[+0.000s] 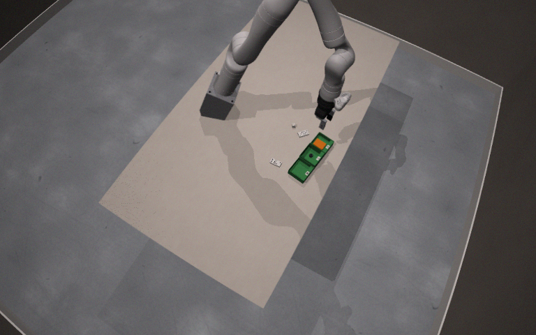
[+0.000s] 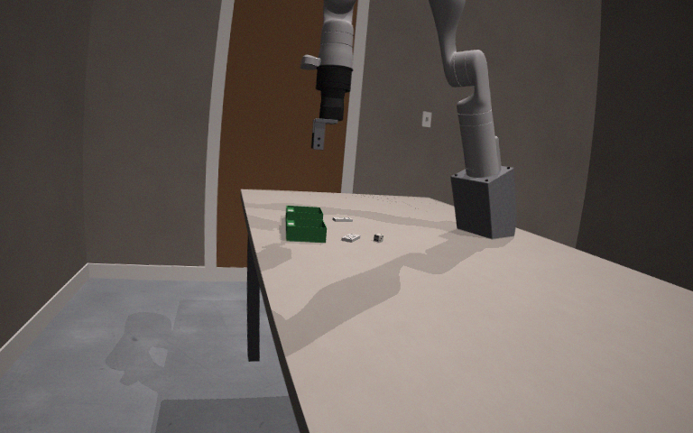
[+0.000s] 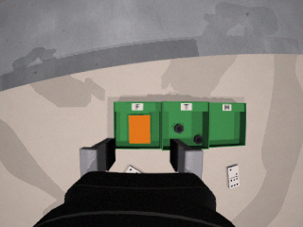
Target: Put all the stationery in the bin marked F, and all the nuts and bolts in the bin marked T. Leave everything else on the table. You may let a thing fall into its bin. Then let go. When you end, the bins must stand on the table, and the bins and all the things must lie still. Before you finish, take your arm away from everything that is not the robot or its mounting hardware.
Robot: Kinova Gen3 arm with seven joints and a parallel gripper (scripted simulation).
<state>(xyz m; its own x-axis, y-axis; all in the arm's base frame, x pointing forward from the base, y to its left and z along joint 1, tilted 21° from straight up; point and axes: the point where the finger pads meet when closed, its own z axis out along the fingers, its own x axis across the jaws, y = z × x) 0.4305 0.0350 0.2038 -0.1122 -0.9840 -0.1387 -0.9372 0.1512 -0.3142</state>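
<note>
Pale tabletop (image 1: 177,197) (image 2: 459,331) (image 3: 47,104) is filling the wrist view's middle, where an orange block (image 1: 319,144) (image 3: 139,129) is lying inside bin F (image 1: 324,136) (image 3: 121,125) and two dark nut-like pieces (image 3: 178,128) are sitting in bin T (image 1: 305,155) (image 3: 194,118), right of it. Above the bins in the exterior view's upper centre, the gripper (image 1: 326,121) (image 2: 318,145) (image 3: 142,149) is hanging wide open, holding nothing. Toward the top view's centre, two dominoes (image 1: 275,162) (image 2: 351,237) (image 3: 233,176) and a die (image 1: 293,125) (image 2: 378,237) are resting outside the bins.
</note>
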